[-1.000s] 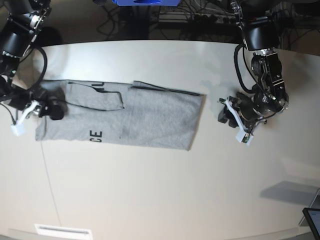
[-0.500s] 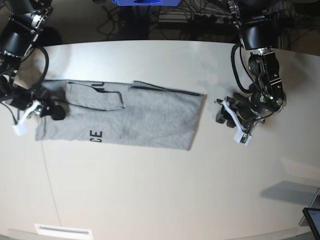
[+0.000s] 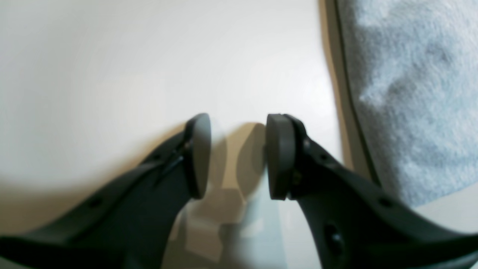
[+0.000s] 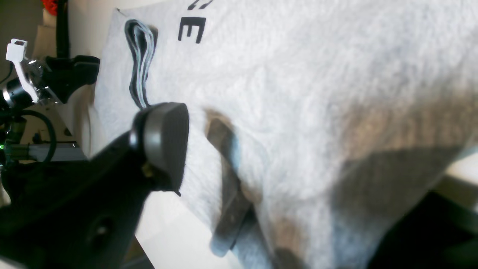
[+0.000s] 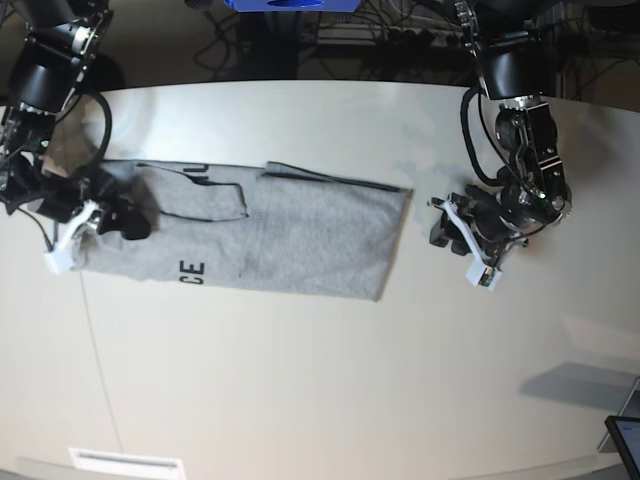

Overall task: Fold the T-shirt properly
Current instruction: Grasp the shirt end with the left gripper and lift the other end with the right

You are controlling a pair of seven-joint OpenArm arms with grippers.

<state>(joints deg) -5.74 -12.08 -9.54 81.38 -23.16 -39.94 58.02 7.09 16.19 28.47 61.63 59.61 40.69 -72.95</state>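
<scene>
The T-shirt [image 5: 290,235] lies on the table as a long grey strip, with black letters near its left end. In the base view my right gripper [image 5: 118,218] is on that left end. The right wrist view shows one dark pad [image 4: 164,145] above the grey cloth [image 4: 306,93]; the other jaw is a dark mass at the lower right, largely hidden by cloth. The jaws stand wide apart with cloth between them. My left gripper [image 5: 443,225] hovers just right of the shirt's right edge, open and empty [image 3: 237,157] over bare table, with the cloth [image 3: 410,93] beside it.
The white table [image 5: 300,400] runs well beyond the shirt to the front and right. A dark screen corner [image 5: 625,440] shows at the front right. Cables and a blue object [image 5: 285,5] sit behind the table's back edge.
My right gripper has moved right, a little further over the shirt's left end, and its jaws have narrowed slightly. The left gripper has barely shifted.
</scene>
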